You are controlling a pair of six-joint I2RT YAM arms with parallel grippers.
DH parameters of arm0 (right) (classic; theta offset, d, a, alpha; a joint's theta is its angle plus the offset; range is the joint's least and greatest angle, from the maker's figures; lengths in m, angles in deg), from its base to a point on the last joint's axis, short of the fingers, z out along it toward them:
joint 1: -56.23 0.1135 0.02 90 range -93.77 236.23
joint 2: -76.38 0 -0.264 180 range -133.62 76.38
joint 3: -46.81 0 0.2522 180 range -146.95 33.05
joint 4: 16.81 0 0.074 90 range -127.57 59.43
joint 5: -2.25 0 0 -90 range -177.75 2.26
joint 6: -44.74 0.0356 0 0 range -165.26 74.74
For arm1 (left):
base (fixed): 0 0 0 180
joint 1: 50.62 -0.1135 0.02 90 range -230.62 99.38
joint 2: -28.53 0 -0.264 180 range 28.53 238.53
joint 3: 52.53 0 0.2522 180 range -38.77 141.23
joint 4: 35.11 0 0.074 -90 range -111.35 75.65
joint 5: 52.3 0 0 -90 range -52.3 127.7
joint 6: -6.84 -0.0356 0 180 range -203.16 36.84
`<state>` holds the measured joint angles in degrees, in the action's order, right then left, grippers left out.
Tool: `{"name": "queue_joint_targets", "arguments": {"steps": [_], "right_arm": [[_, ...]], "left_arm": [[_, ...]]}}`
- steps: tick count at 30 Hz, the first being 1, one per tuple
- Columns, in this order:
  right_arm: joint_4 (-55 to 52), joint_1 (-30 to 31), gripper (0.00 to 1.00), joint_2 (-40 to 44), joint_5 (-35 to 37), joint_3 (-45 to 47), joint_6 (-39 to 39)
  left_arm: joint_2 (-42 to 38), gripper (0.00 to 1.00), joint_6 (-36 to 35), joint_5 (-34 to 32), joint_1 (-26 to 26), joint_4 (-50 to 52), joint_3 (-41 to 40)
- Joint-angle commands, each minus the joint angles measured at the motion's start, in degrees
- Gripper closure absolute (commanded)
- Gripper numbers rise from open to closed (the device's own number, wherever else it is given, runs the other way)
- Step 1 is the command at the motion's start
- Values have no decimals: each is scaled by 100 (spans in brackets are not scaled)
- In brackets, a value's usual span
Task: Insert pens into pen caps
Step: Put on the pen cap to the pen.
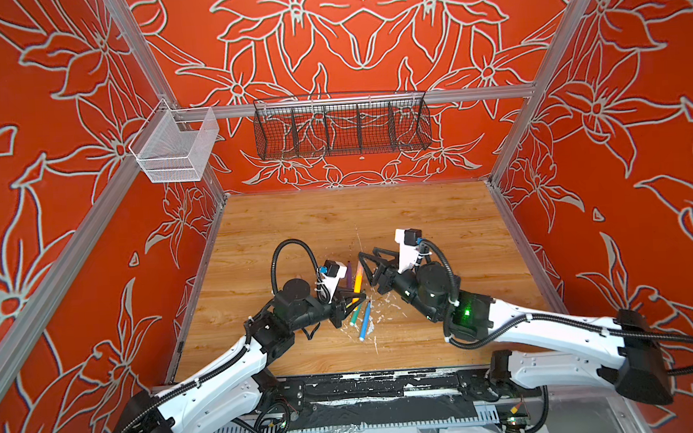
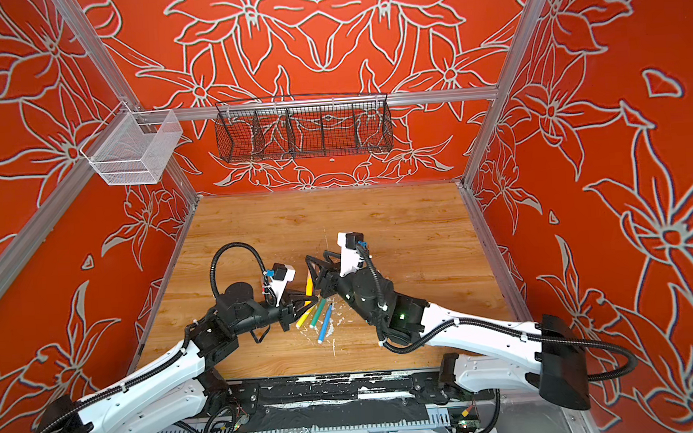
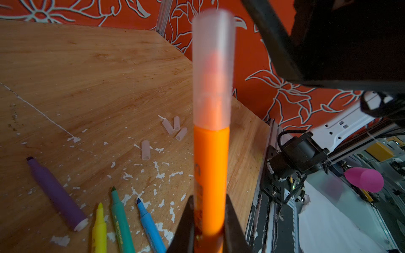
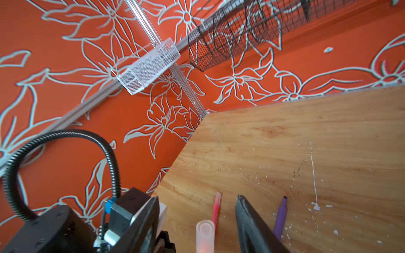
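Above bench point(image 1: 419, 221): L gripper point(image 3: 209, 198) clenched on orange pen point(image 3: 211, 170), tip seated inside clear cap point(image 3: 213, 65); R gripper point(image 4: 197, 197) released, jaws apart either side of cap.

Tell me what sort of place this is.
Probably a robot lab work cell: a wooden tabletop boxed in by aluminium rails and orange floral panels, a left arm and right arm mounted at its front edge, and a black wire basket on the back rail.
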<state>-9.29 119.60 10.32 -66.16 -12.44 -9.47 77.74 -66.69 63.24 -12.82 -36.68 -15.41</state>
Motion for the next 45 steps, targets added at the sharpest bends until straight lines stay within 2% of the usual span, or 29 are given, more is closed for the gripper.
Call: {"name": "queue_joint_targets", "arguments": {"steps": [1, 10, 20, 29, 32, 35, 39, 45], "right_arm": [[-308, -129, 46, -212, -360, -249, 274], [-229, -353, 65, -421, -837, -276, 677], [-124, -361, 64, -504, -1152, -242, 882], [-168, -362, 84, -530, -1116, -215, 835], [-155, -352, 88, -539, -1197, -190, 805], [-150, -352, 90, -498, -1140, -148, 705], [-183, -352, 92, -335, -1237, -58, 619], [-400, -282, 93, -74, -1429, 113, 573]], "left_arm": [[-65, 100, -133, -14, -10, 72, 158], [-176, 100, -164, -86, -1, 153, 161], [-140, 100, -170, -111, -1, 153, 161], [-122, 100, -149, -127, -1, 128, 161], [-99, 100, 83, -503, -1, -249, 105], [6, 100, 320, -961, -12, -417, 427], [228, 100, 94, -1232, -10, -393, 988], [489, 100, -168, -1317, -18, -399, 1644]]}}
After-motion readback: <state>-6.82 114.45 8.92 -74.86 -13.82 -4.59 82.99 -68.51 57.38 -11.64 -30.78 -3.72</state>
